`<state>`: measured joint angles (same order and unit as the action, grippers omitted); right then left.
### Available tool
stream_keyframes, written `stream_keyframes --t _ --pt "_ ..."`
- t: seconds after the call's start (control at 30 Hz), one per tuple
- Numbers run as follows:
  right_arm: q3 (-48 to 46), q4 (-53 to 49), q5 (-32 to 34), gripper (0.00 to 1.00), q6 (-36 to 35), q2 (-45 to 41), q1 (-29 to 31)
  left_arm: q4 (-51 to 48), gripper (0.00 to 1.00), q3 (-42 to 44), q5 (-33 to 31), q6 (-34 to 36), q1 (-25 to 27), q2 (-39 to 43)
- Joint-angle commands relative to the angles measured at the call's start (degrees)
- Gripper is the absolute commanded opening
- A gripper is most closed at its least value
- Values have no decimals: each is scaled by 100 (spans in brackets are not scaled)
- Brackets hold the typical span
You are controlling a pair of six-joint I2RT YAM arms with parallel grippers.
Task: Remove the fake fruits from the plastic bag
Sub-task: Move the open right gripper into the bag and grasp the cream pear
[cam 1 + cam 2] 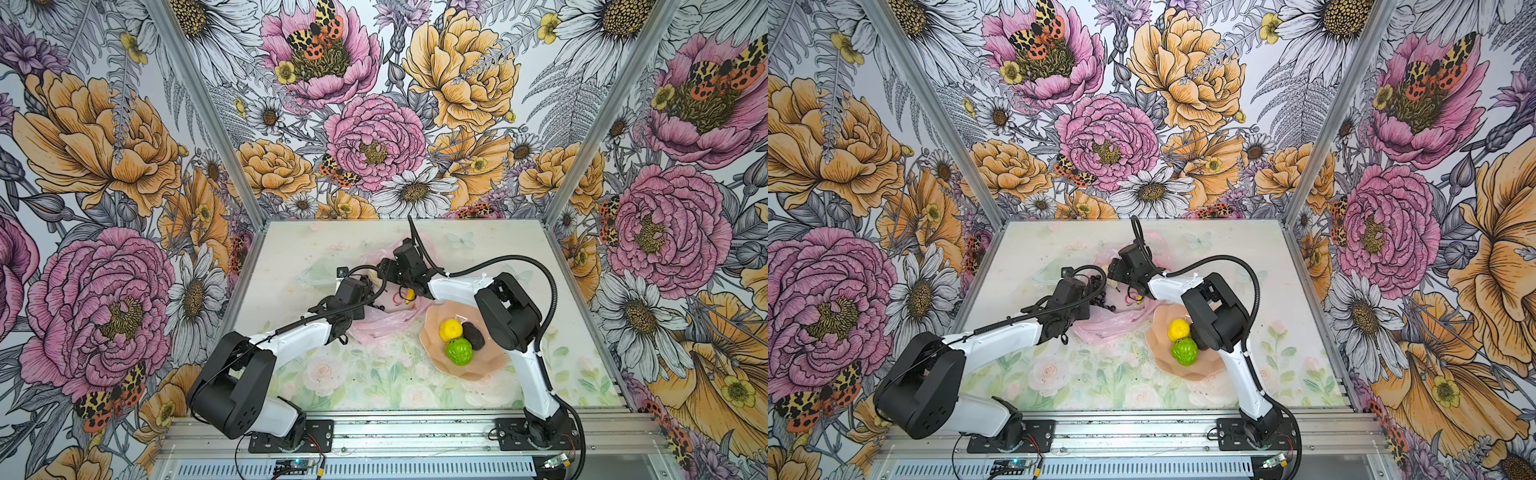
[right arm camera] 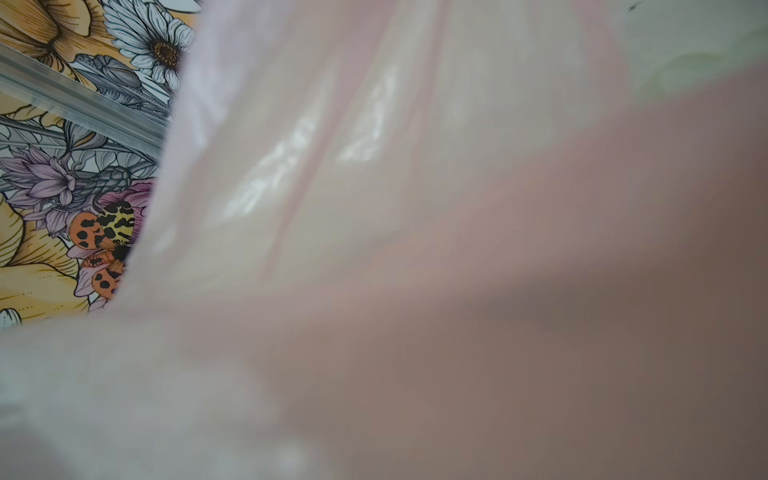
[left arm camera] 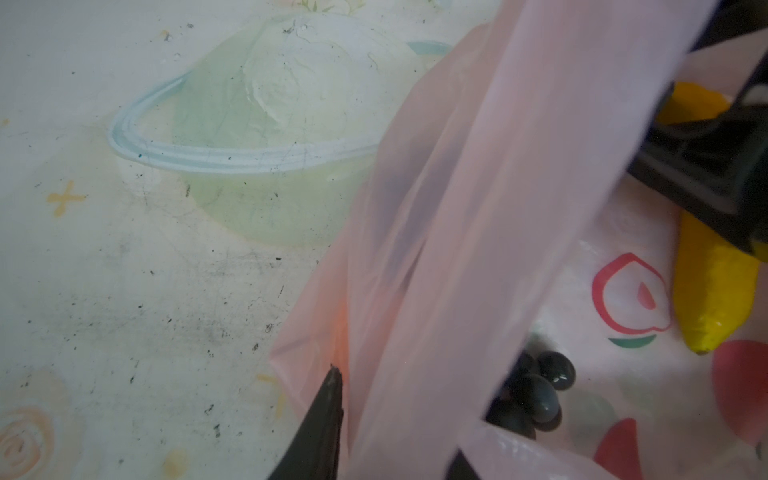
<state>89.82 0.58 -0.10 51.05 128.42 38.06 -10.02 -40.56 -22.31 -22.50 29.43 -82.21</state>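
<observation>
Reaching into the plastic bag [image 3: 478,208] for the banana [image 3: 710,291], with hazards listed. My left hand [image 3: 395,424] is clamped on a strip of the bag's pink film, holding the mouth up off the counter [image 3: 124,291]. My right hand [image 1: 407,287] sits down inside the mouth with its black body lying across the banana. I cannot tell whether its fingers stand apart or together, since film drapes over my right wrist view and blanks it.

Position of task items: the banana and the dark grape bunch [image 3: 536,395] lie inside the bag on its lower sheet. The lemon [image 1: 451,329], bumpy green fruit [image 1: 458,351] and avocado [image 1: 473,335] rest in the peach dish [image 1: 478,374] just beside the bag.

- Hazard one: loose film gets pinched along with the banana, so that a lift drags the whole bag and rolls the grape bunch out.
- Hazard two: the thin strip slides out of my left hand, the mouth collapses, and the fruit is covered.
- Hazard three: the banana looks smooth and tapered, so a grip near its tip probably squirts it sideways.
- Hazard four: my right elbow hangs over the dish, and a careless withdrawal could sweep out the fruits already placed there
</observation>
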Motion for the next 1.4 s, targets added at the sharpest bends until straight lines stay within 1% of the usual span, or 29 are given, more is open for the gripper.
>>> stream_keyframes --t 0.0,0.2,0.43,0.63,0.7,0.73,0.93,1.0,1.17,1.27,1.37 --pt "315 -9 -1 81 160 253 43 149 28 68 -28 -26 -46 153" --pt "563 -229 -41 83 125 536 135 141 28 77 -46 -18 -43 177" --pt "624 -409 -34 87 67 610 219 141 28 88 -55 -17 -69 206" --pt "833 -480 -328 90 82 810 236 131 28 83 -63 -9 -81 223" --pt "847 -480 -326 88 90 812 254 133 28 94 -63 -9 -91 232" --pt "837 -480 -272 86 72 778 262 132 28 94 -63 -11 -87 236" --pt "701 -492 -51 62 -240 421 266 127 28 83 -37 0 -110 206" --pt "609 -541 9 56 -386 226 272 131 28 84 -42 0 -107 206" --pt "383 -858 41 49 -939 -355 263 127 28 83 -37 9 -125 191" --pt "186 -1182 -3 48 -1299 -742 254 123 28 83 -44 9 -131 193" --pt "22 -1736 -114 48 -1751 -1182 260 126 28 83 -46 11 -140 193"
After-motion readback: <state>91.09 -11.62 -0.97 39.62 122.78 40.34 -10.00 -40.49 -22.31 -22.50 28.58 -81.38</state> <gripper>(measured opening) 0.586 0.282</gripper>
